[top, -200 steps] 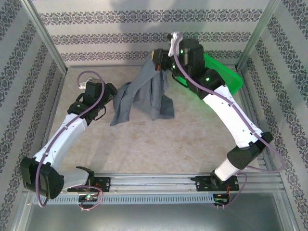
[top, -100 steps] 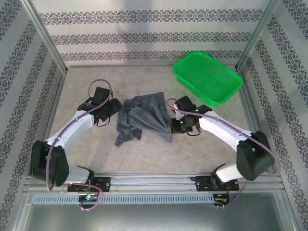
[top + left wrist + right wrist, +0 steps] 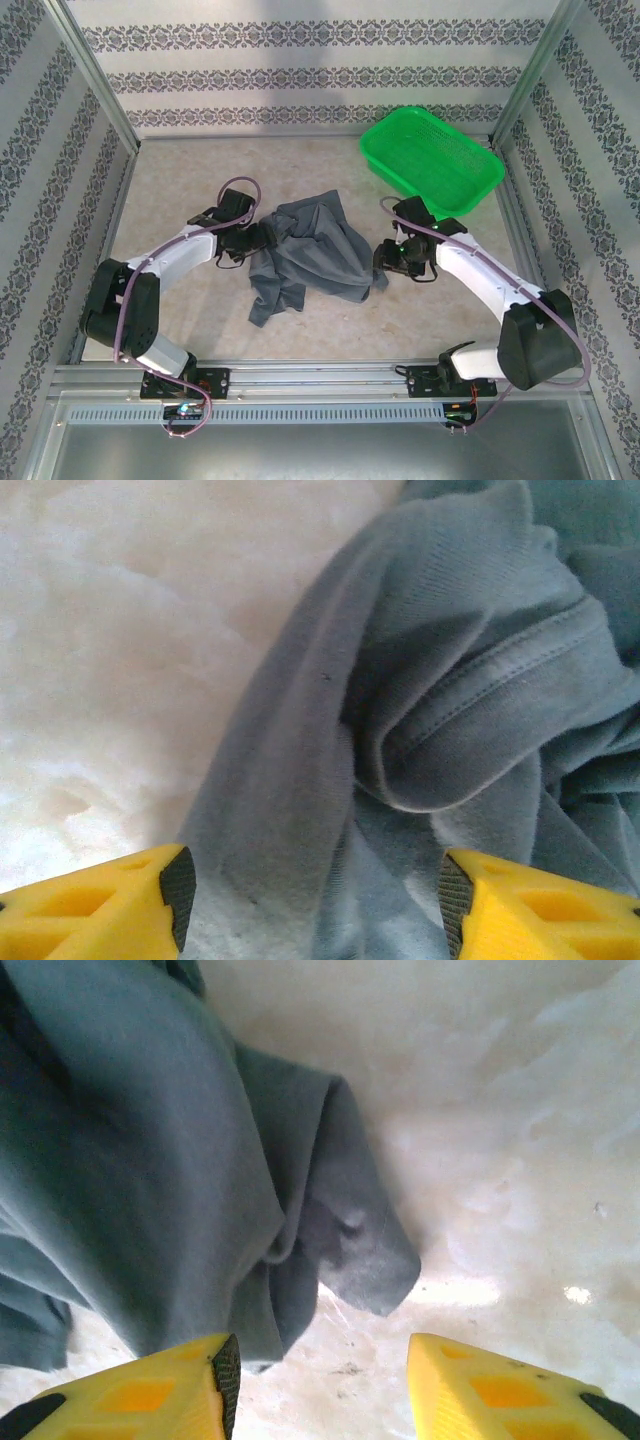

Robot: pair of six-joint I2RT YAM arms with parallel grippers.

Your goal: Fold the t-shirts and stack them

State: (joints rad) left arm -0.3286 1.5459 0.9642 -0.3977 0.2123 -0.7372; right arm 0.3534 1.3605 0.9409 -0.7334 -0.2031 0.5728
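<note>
A slate-grey t-shirt (image 3: 310,255) lies crumpled in a heap at the middle of the table. My left gripper (image 3: 262,236) is at its left edge, open, its yellow fingers straddling a fold of the t-shirt (image 3: 400,730). The left gripper (image 3: 312,905) has cloth lying between the pads. My right gripper (image 3: 382,264) is at the heap's right edge, open. In the right wrist view the right gripper (image 3: 322,1380) hovers over bare table, with a corner of the t-shirt (image 3: 200,1160) just ahead and against its left finger.
A bright green mesh basket (image 3: 432,160) stands at the back right, behind the right arm. Patterned walls and metal frame posts enclose the table on three sides. Bare tabletop (image 3: 180,170) lies at the back left and in front of the heap.
The right gripper has lowered the shirt from in the air onto the table and let it go. The left gripper has closed in on the heap's left side.
</note>
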